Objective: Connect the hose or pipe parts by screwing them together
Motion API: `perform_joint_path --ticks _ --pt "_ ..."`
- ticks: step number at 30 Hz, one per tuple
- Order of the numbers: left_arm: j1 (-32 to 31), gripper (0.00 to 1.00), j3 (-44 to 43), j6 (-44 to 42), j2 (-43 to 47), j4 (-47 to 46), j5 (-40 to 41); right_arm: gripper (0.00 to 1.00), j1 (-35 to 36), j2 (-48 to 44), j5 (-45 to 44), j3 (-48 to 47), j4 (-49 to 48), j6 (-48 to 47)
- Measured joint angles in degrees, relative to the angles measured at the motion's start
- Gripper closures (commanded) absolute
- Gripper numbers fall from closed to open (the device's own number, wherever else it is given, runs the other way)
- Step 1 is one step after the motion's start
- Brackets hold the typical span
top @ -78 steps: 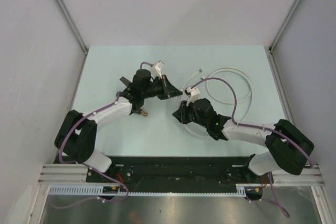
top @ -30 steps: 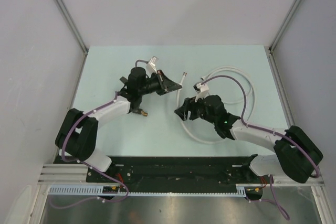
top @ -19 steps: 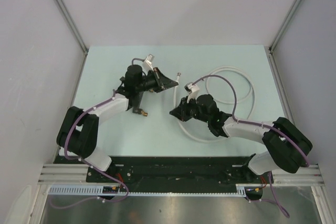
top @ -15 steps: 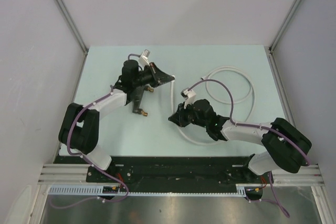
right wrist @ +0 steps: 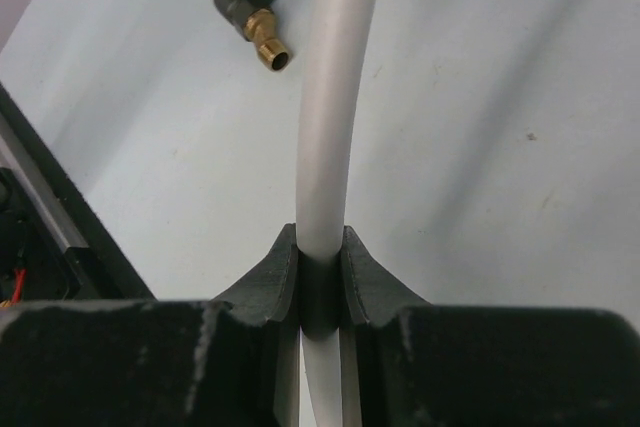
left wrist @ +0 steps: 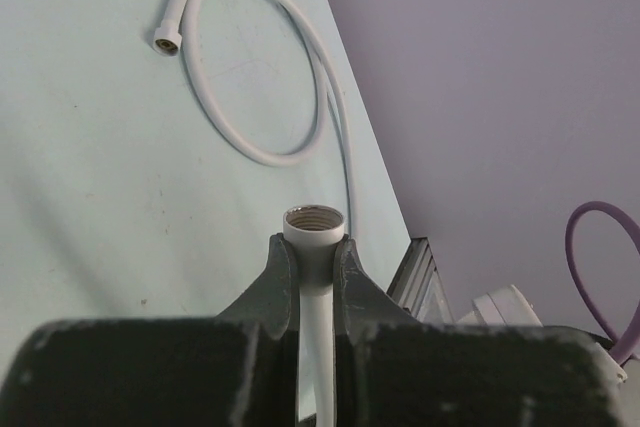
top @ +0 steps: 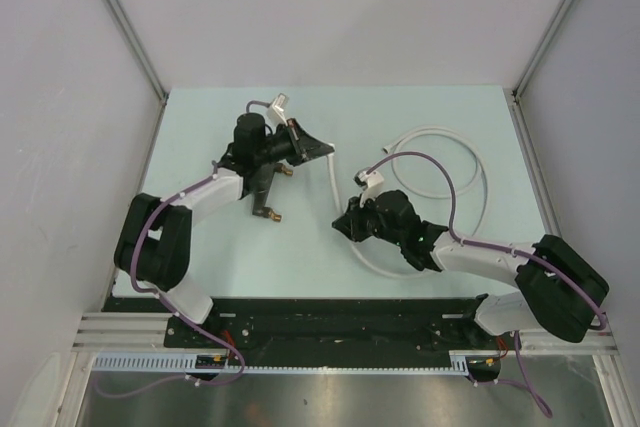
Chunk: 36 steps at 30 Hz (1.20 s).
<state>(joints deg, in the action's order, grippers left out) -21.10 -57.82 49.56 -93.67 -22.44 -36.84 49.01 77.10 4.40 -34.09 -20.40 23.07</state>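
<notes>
My left gripper (left wrist: 314,255) is shut on the hose's white threaded end connector (left wrist: 314,222), whose open mouth points up toward the camera. From above, that gripper (top: 322,150) sits at the back left of the table. The white hose (top: 334,182) runs from it toward the near side to my right gripper (top: 344,226). That gripper (right wrist: 320,252) is shut on the hose's mid-section (right wrist: 335,97). The dark grey tap fitting (top: 265,195) with brass ends lies on the table under the left wrist, held by nothing. Its brass tip (right wrist: 270,47) shows in the right wrist view.
The rest of the hose coils in a loop (top: 472,172) at the back right, and its free end (left wrist: 165,42) rests on the table. Purple cables (top: 430,162) arc over the right arm. Grey walls stand on three sides of the pale table (top: 200,247).
My right gripper has closed on the hose's mid-section. The left arm has swung back and to the left with the hose end, drawing the hose straighter between the two grippers.
</notes>
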Motion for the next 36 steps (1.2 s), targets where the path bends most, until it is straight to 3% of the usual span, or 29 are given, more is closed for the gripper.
perform_joint_path --ticks 9,18,25,31,36 --pt "1.0 1.0 2.2 0.7 0.0 -0.5 1.1 1.0 -2.6 -0.1 -4.1 1.0 2.6 -0.7" --pt "-2.2 1.0 11.6 2.1 -1.2 -2.4 9.1 1.0 -4.7 -0.7 -0.4 1.7 15.3 -0.4" --pt "-5.4 1.0 15.4 6.0 -1.3 -4.4 16.7 0.84 -10.5 -0.7 -1.8 1.7 20.5 0.4" --pt "-5.8 1.0 18.0 7.4 -1.3 -3.9 27.8 0.8 -14.8 6.7 -11.4 -3.9 27.0 1.8" --pt "-6.7 1.0 18.3 8.4 -2.5 -4.2 30.7 0.89 -16.2 15.8 -15.3 -13.4 28.9 1.2"
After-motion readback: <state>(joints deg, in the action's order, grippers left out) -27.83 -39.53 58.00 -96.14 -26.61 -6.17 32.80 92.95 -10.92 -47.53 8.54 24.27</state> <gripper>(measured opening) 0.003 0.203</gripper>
